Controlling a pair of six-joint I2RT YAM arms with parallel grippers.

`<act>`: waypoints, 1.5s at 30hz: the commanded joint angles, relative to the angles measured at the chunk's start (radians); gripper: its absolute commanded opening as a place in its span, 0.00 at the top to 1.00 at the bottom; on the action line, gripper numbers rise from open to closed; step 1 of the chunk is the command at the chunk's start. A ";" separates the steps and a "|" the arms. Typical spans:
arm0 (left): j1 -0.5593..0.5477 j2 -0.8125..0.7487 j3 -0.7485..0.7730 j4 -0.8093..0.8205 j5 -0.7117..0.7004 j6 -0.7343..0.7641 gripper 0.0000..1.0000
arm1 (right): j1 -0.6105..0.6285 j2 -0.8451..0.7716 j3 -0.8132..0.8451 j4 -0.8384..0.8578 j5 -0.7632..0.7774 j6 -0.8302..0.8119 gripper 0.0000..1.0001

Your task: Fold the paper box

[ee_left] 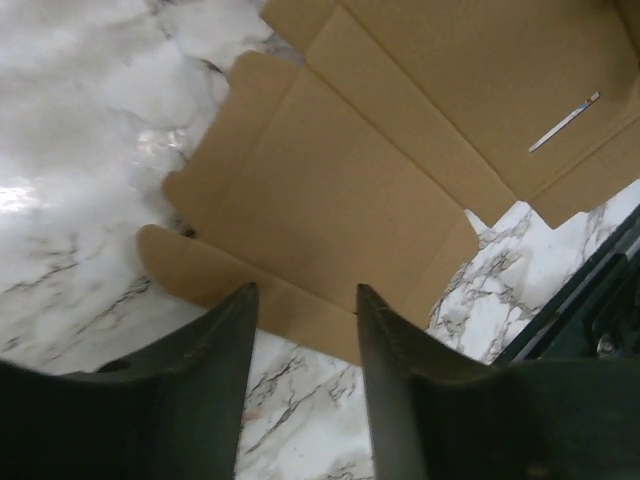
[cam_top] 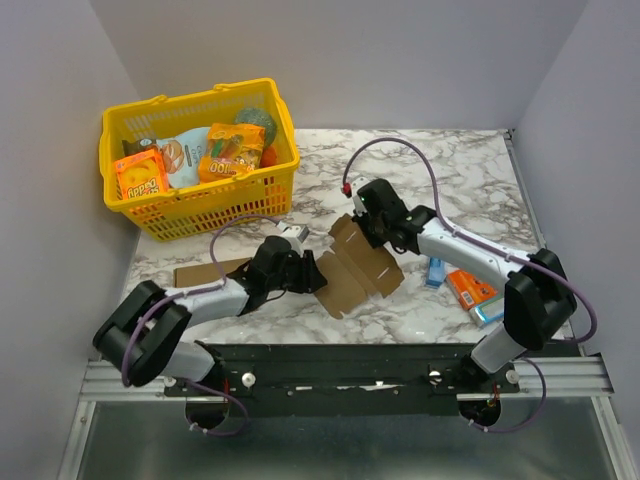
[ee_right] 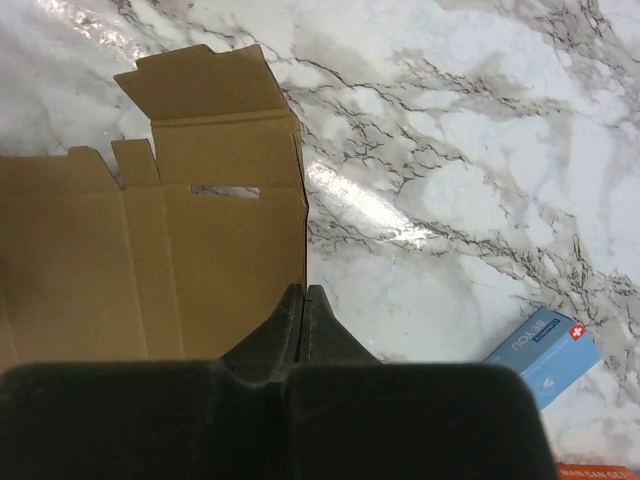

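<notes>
Top external view shows you the paper box (cam_top: 352, 268) unfolded, its right part held up off the table (cam_top: 460, 180), left tool (ee_left: 305, 290) released beside it, right tool (ee_right: 303, 290) clenched at its edge; every fold is yet to do.

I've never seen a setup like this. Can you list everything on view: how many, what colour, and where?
White-grey marble table: one, under everything.
Yellow plastic basket: one, far left corner.
Snack packets: at least four, orange, white and green, inside the basket.
Partly lifted, creased cardboard box piece with flaps: one, brown, centre, between the claws.
Plain cardboard rectangle: one, brown, near left.
Small blue cartons: two, near right.
Orange packet: one, between the cartons.
Robot arms: two, black and grey, near edge.
Left claw: one, black, open, over the box piece's edge.
Right claw: one, black, shut, at the box piece's edge.
</notes>
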 commanded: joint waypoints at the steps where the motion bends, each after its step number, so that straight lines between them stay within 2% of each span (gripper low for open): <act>1: -0.008 0.162 0.027 0.250 0.075 -0.041 0.58 | 0.045 0.060 0.059 0.051 0.130 0.028 0.99; 5: -0.010 0.304 0.054 0.277 0.090 -0.032 0.84 | 0.071 0.106 0.087 0.048 0.157 0.052 0.99; 7: -0.010 0.359 0.044 0.299 0.096 -0.050 0.89 | 0.080 0.123 0.093 0.048 0.149 0.068 0.99; 13: -0.011 0.427 0.022 0.343 0.101 -0.089 0.93 | 0.138 0.135 0.098 0.044 0.123 0.123 0.99; 18: -0.011 0.430 0.028 0.335 0.101 -0.087 0.94 | 0.155 0.173 0.062 0.038 0.094 0.160 0.99; 28: -0.013 0.393 0.007 0.358 0.125 -0.093 0.94 | 0.172 0.167 0.004 0.041 0.146 0.180 0.99; 31: -0.013 0.347 -0.005 0.359 0.134 -0.098 0.89 | 0.171 0.163 0.004 0.054 0.124 0.158 0.99; 34: -0.013 0.267 -0.012 0.318 0.119 -0.092 0.72 | 0.172 0.164 -0.004 0.065 0.097 0.118 0.99; 35: -0.013 0.243 -0.012 0.300 0.099 -0.087 0.58 | 0.171 0.163 -0.004 0.065 0.086 0.099 0.99; 37: -0.011 0.169 -0.012 0.239 0.075 -0.070 0.50 | 0.171 0.155 -0.011 0.065 0.056 0.088 0.99; 38: -0.011 0.145 -0.013 0.218 0.064 -0.063 0.40 | 0.171 0.140 -0.014 0.064 0.042 0.085 0.99; 39: -0.010 0.122 -0.013 0.199 0.040 -0.056 0.35 | 0.171 0.132 -0.023 0.064 0.028 0.077 0.99; 41: -0.002 0.051 -0.018 0.151 0.021 -0.038 0.30 | 0.171 0.114 -0.030 0.064 -0.017 0.036 0.99; 45: 0.030 -0.061 -0.025 0.103 -0.010 -0.012 0.26 | 0.168 0.065 -0.037 0.048 -0.060 0.006 0.99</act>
